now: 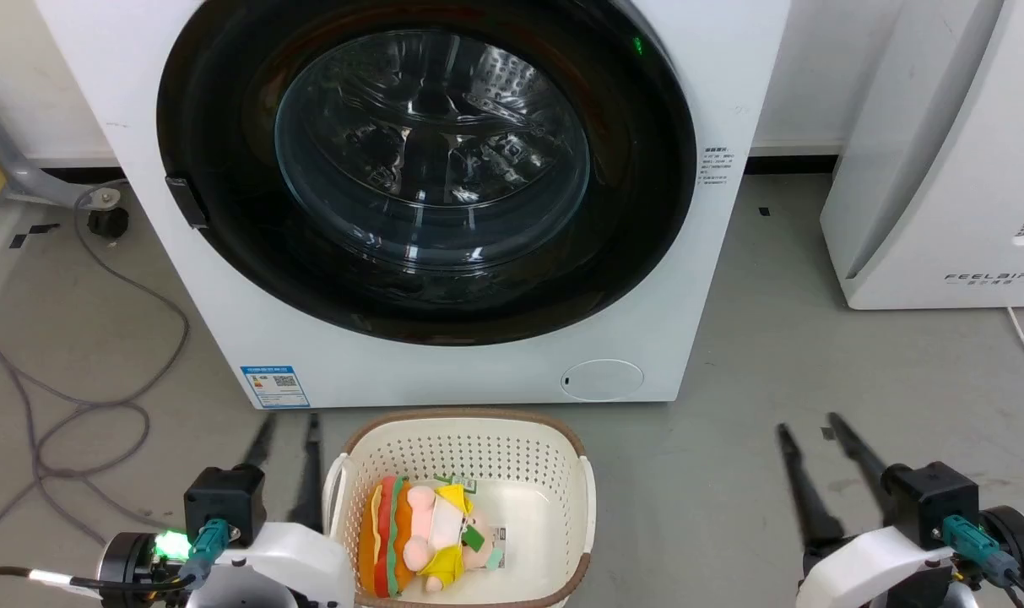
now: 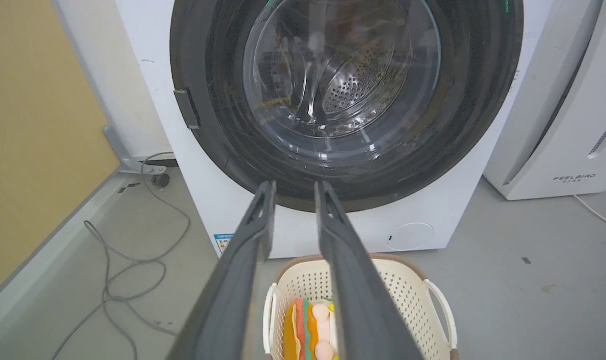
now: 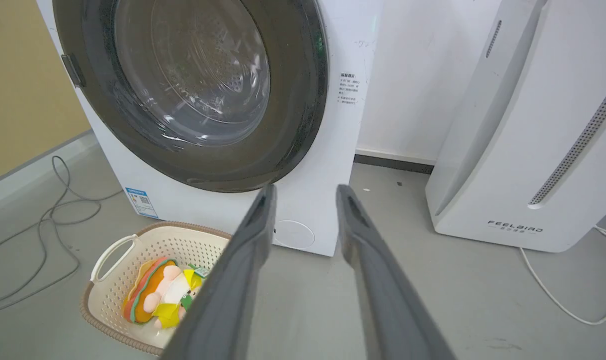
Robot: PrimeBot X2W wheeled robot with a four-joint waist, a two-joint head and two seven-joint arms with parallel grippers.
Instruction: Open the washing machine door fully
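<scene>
Head view: basket (image 1: 478, 456) stands before the shut washing machine door (image 1: 431, 160); left gripper (image 1: 290, 419) and right gripper (image 1: 809, 422) gape empty.

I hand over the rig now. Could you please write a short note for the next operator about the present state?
Left gripper: open, empty, low in front of the washing machine, beside the basket.
Right gripper: open, empty, above the floor to the basket's right.
Washing machine door: shut, neither gripper touching it.
Done: nothing visible yet.
Left: reach the door and swing it fully open.
</scene>
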